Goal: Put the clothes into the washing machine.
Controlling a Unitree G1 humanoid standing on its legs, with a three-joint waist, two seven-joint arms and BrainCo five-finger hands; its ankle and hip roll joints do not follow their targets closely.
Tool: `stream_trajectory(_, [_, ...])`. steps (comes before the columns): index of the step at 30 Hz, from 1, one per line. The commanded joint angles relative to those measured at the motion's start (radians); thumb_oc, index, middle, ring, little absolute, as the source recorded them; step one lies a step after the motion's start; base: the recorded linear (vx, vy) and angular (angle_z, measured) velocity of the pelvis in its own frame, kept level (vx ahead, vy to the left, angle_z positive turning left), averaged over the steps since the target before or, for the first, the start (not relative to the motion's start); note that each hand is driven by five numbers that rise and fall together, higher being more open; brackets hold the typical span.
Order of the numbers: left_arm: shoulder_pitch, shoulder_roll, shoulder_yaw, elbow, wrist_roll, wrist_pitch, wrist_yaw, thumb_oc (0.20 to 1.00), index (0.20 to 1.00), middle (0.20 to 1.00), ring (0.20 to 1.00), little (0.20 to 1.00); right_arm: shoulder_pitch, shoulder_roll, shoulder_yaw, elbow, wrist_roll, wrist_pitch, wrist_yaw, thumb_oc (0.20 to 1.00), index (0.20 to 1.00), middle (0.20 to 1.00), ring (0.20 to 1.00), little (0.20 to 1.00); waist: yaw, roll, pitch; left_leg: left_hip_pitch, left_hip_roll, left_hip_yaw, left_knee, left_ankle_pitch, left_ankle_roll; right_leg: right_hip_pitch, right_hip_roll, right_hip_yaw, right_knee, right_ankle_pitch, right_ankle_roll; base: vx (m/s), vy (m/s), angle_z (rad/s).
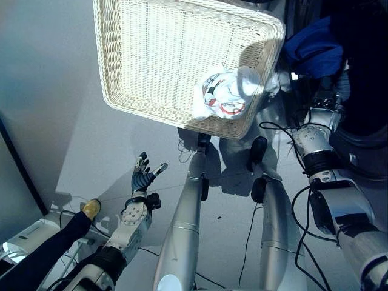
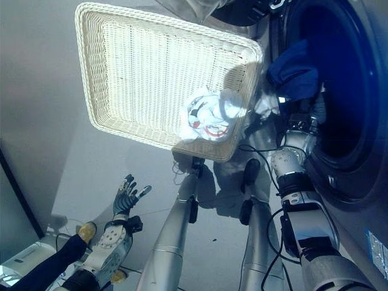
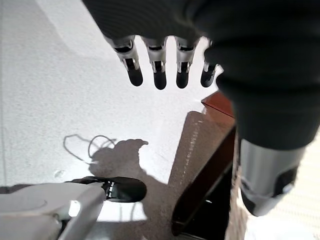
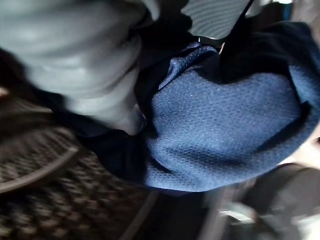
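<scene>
A cream wicker basket [image 1: 151,112] stands in front of me on a brown wooden stand. One white garment with red and black print [image 1: 221,94] lies in its corner nearest the washing machine. To the right gapes the machine's dark drum [image 2: 345,79]. A dark blue mesh garment [image 2: 294,66] hangs bunched at the drum's mouth, and my right hand [image 2: 303,121] is shut on it from below. In the right wrist view the blue garment [image 4: 225,115] presses close against the palm. My left hand [image 1: 144,176] hovers low over the floor at the left, open and holding nothing.
A person's dark trouser leg [image 1: 42,254] and yellow shoe [image 1: 91,209] come in at the lower left, beside a white device [image 1: 24,239]. The machine's grey front [image 2: 364,182] runs down the right side. A dark brown panel [image 3: 210,165] stands by my left hand.
</scene>
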State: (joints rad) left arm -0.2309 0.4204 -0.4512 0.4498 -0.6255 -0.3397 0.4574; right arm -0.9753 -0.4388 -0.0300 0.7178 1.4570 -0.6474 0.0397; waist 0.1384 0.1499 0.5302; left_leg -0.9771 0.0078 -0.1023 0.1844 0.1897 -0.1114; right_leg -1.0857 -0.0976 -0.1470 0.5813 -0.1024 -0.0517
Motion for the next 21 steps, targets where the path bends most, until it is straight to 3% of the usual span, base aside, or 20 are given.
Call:
stream_trajectory(1, [0.059, -0.021, -0.002, -0.038, -0.025, -0.023, 0.012, 1.0, 1.0, 1.0, 1.0, 1.0, 0.047, -0.07, -0.014, -0.145, 0.061, -0.11, 0.026, 0.2, 0.2, 0.2, 0.2, 0.2, -0.046, 0.096, -0.01, 0.064, -0.066, 0.099, 0.026, -0.042, 0.069, 0.087, 0.065, 0.03, -0.194, 0.138, 0.089, -0.02, 0.039, -0.04])
stream_trajectory(10, [0.074, -0.002, 0.04, -0.002, -0.016, -0.007, -0.01, 1.0, 1.0, 1.0, 1.0, 1.0, 0.085, -0.092, -0.079, -0.301, 0.104, -0.17, -0.058, 0.2, 0.2, 0.2, 0.2, 0.2, -0.086, 0.044, -0.01, 0.161, -0.078, 0.121, 0.031, -0.075, 0.083, 0.187, 0.062, 0.038, -0.263, 0.178, 0.096, -0.01, 0.029, -0.1])
stream_trajectory(15, [0.08, 0.021, 0.061, 0.026, -0.022, 0.008, -0.036, 1.0, 1.0, 1.0, 1.0, 1.0, 0.072, -0.138, -0.148, -0.333, 0.345, -0.223, 0.005, 0.2, 0.2, 0.2, 0.2, 0.2, -0.101, 0.014, -0.01, 0.212, -0.081, 0.128, 0.025, -0.084, 0.088, 0.247, 0.059, 0.035, -0.294, 0.198, 0.099, 0.01, 0.005, -0.08])
stream_trajectory(18, [0.079, 0.039, 0.07, 0.031, -0.031, 0.033, -0.046, 1.0, 1.0, 1.0, 1.0, 1.0, 0.056, -0.17, -0.201, -0.338, 0.51, -0.331, 0.025, 0.2, 0.2, 0.2, 0.2, 0.2, -0.104, -0.003, -0.01, 0.245, -0.083, 0.129, 0.019, -0.092, 0.092, 0.285, 0.057, 0.03, -0.304, 0.202, 0.102, 0.0, 0.0, 0.0])
stream_trajectory(21, [0.079, 0.049, 0.067, 0.035, -0.037, 0.045, -0.055, 1.0, 1.0, 1.0, 1.0, 1.0, 0.035, -0.202, -0.23, -0.327, 0.515, -0.411, -0.032, 0.2, 0.2, 0.2, 0.2, 0.2, -0.103, -0.006, -0.01, 0.266, -0.082, 0.13, 0.013, -0.095, 0.092, 0.308, 0.054, 0.027, -0.306, 0.2, 0.102, 0.0, 0.0, 0.0])
